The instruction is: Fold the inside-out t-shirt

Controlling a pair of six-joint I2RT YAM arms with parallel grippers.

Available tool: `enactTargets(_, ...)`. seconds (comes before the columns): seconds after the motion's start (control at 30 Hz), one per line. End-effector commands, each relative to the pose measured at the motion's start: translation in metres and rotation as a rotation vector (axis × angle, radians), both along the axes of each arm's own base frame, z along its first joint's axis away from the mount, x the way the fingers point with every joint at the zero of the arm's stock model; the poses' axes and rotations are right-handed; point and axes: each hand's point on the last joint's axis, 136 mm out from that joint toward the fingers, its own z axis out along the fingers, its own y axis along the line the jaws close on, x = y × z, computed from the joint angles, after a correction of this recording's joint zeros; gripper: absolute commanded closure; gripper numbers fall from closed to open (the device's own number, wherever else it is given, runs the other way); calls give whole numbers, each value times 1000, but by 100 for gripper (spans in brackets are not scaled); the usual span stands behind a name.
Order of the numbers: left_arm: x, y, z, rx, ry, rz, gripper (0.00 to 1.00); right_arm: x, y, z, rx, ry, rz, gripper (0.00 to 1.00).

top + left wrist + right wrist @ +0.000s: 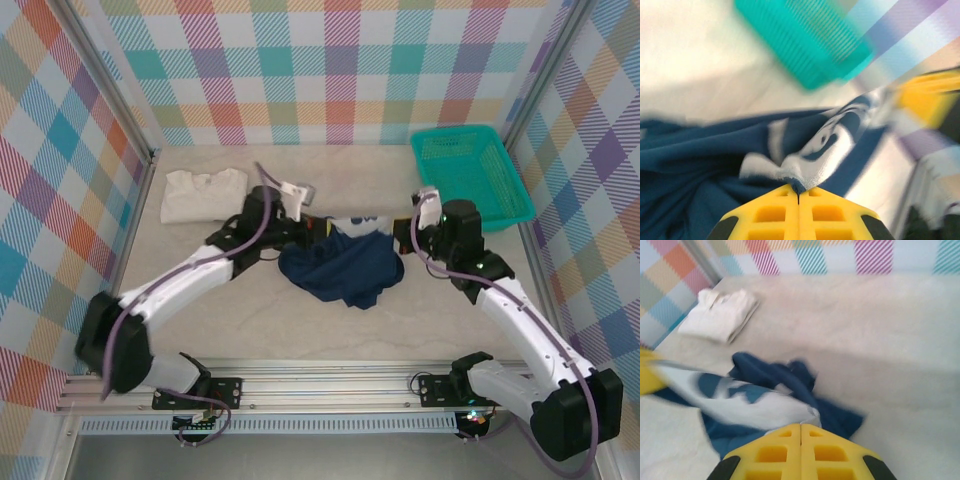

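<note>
The left end effector (pixel 798 194) and right end effector (pixel 800 426) are each pinching the bunched navy t-shirt (pixel 345 270), with no fold made yet.

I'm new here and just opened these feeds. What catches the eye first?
The dark navy t-shirt lies bunched in the middle, a printed part pulled taut between the left gripper and the right gripper, both shut on its cloth. A teal basket sits at the back right and a folded white shirt at the back left.
</note>
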Motion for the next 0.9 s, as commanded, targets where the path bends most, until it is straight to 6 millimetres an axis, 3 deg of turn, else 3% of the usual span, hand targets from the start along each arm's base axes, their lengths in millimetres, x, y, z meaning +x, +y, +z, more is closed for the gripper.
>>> enactTargets(0.0,-17,4,81,-222,-115,-18,100,15,-9,0,-127,-9,-65,100)
enactTargets(0.13,-19,13,102,-233,-133,32,100,30,-7,8,-161,1,-78,100)
enactTargets(0.3,-15,17,97,-154,-99,71,100,35,-12,-12,-214,99,-110,100)
enactTargets(0.4,-9,19,89,-99,-50,111,100,23,-4,-21,-220,136,-49,83)
enactTargets(0.47,-6,18,84,-81,-22,125,100,3,20,-13,-207,43,89,62)
enactTargets(0.57,-3,17,78,-68,13,140,100,-42,60,14,-114,-199,310,42)
enactTargets(0.7,-2,16,78,-87,46,148,100,-83,106,28,-52,-312,491,38)
enactTargets(0.87,-3,11,78,-108,77,137,100,-85,165,29,-46,-361,521,37)
